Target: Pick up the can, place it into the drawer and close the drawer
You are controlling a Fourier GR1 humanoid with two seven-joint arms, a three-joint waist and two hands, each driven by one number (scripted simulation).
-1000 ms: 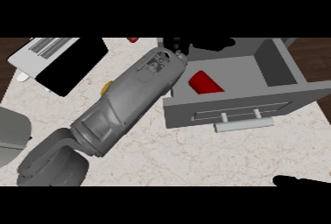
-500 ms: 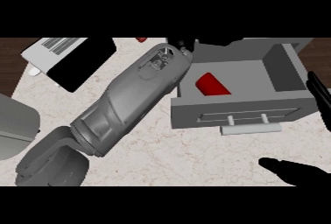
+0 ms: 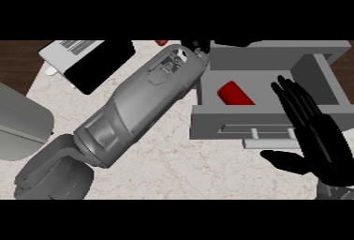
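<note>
The red can [image 3: 233, 93] lies inside the open grey drawer [image 3: 330, 79], near its left wall. My left forearm crosses the counter from the lower left. Only a bit of the black left hand [image 3: 197, 46] shows, at the drawer's back left corner and clear of the can. My right hand [image 3: 314, 136] is open, fingers straight and pointing up. It is at the right, in front of the drawer's front panel and partly over it, next to the drawer handle [image 3: 268, 133]. It holds nothing.
A white and black box-shaped appliance [image 3: 83, 58] stands at the back left. A grey rounded object [image 3: 17, 122] sits at the left edge. A small red thing [image 3: 160, 42] lies at the counter's back edge. Dark wood floor [image 3: 17, 61] shows beyond the counter's left edge.
My right hand has risen from the lower right corner to the drawer's front, fingers spread upward. The left arm has barely shifted; the can stays in the drawer.
</note>
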